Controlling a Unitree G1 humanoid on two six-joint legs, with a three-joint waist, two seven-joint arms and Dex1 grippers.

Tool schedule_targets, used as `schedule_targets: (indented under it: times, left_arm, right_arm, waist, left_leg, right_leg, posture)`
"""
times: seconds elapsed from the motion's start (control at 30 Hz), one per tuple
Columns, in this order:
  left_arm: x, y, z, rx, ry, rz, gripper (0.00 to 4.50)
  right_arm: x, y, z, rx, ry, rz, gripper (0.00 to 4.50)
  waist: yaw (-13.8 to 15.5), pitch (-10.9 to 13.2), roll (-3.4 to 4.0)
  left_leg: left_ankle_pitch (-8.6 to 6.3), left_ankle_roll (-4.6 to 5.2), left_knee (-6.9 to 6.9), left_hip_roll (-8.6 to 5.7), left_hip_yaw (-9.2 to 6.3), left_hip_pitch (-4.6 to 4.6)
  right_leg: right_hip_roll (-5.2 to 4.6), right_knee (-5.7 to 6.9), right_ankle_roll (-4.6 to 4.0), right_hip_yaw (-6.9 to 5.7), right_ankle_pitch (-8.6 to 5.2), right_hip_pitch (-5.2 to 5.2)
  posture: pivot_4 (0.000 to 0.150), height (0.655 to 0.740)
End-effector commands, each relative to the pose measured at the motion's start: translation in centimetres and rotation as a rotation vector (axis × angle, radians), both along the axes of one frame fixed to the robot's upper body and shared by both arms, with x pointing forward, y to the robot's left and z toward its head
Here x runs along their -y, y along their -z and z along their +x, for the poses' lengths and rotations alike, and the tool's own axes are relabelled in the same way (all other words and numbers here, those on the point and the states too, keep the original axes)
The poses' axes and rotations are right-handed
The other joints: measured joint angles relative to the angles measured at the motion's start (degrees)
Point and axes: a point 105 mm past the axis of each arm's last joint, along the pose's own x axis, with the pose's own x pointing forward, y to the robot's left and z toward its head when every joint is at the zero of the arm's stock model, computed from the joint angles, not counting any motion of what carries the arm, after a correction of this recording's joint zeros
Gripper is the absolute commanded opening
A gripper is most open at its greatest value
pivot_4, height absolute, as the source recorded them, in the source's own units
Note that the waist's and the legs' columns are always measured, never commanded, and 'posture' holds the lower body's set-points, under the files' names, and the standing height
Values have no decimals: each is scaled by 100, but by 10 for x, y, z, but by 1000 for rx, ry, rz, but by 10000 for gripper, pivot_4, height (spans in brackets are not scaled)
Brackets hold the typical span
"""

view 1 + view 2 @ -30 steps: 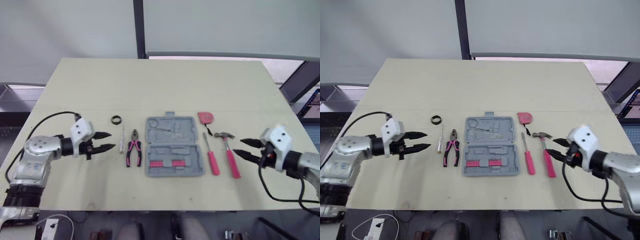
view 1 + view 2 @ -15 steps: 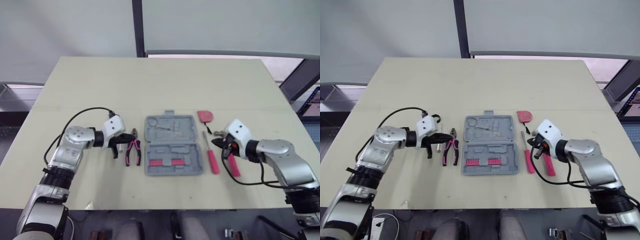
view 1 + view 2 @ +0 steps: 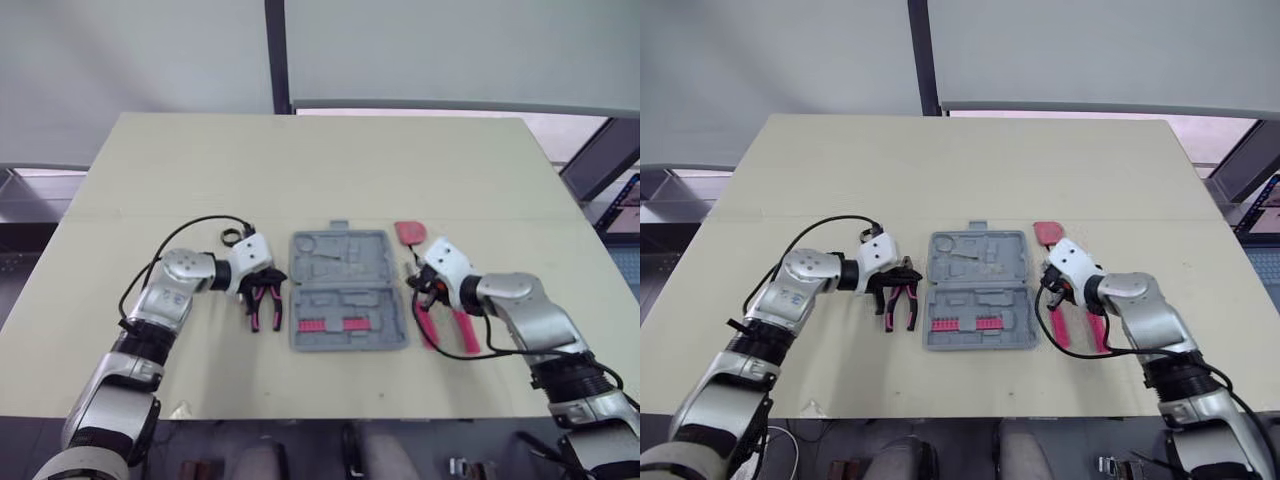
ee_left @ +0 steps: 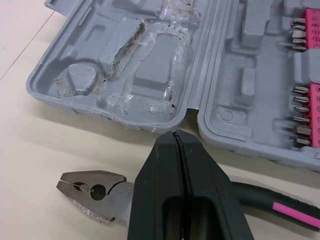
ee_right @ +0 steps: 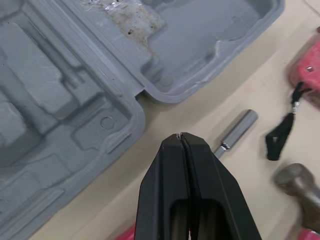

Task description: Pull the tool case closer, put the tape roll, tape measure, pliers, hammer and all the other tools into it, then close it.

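The open grey tool case [image 3: 345, 290] lies flat in the middle of the table, with pink bits in its near half. My left gripper [image 3: 268, 281] is shut with nothing in it. It hovers over the pink-handled pliers [image 3: 262, 306], its tip close to the case's left edge [image 4: 165, 117]. My right gripper [image 3: 418, 284] is also shut on nothing. It sits just off the case's right edge [image 5: 135, 107], above the screwdriver [image 5: 235, 131]. The hammer [image 3: 463, 328] and the red tape measure [image 3: 410, 232] lie right of the case. The black tape roll [image 3: 232, 237] lies behind the left wrist.
The cream table [image 3: 320, 170] stretches wide behind the case. Black cables loop from both wrists over the table. The tape measure's black strap [image 5: 281, 127] trails near the screwdriver shaft. The hammer head [image 5: 297, 182] lies beside my right gripper.
Both grippers have moved inward from the table's sides to the case's left and right edges. Their fingers, open a second ago, are now shut. The tools and case have not moved.
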Motion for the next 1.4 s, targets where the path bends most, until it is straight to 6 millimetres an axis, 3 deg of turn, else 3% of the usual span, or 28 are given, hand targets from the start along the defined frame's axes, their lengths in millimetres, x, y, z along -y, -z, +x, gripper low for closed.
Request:
schedule_targets:
  times: [0.03, 0.53, 1.4]
  left_arm:
    - [2, 1, 4, 5, -3, 38, 0]
    - [10, 6, 2, -28, -7, 66, 0]
    - [23, 17, -9, -69, 17, 67, 0]
  right_arm:
    - [-1, -8, 9, 48, 4, -24, 565]
    - [-7, -2, 18, 52, 11, -37, 565]
    - [-34, -1, 5, 41, -46, 47, 565]
  waist:
    - [-5, 0, 0]
    - [-19, 0, 0]
    - [-38, 0, 0]
  left_leg:
    - [0, 0, 0, 0, 0, 0]
    - [0, 0, 0, 1, -2, -2]
    - [0, 0, -1, 1, -5, -2]
  right_leg:
    - [0, -1, 0, -1, 0, 0]
    - [-5, 6, 0, -10, 0, -1]
    - [-6, 8, -1, -13, 0, -1]
  posture:
    - [1500, 7400]
    - [1500, 7400]
    - [1500, 7400]
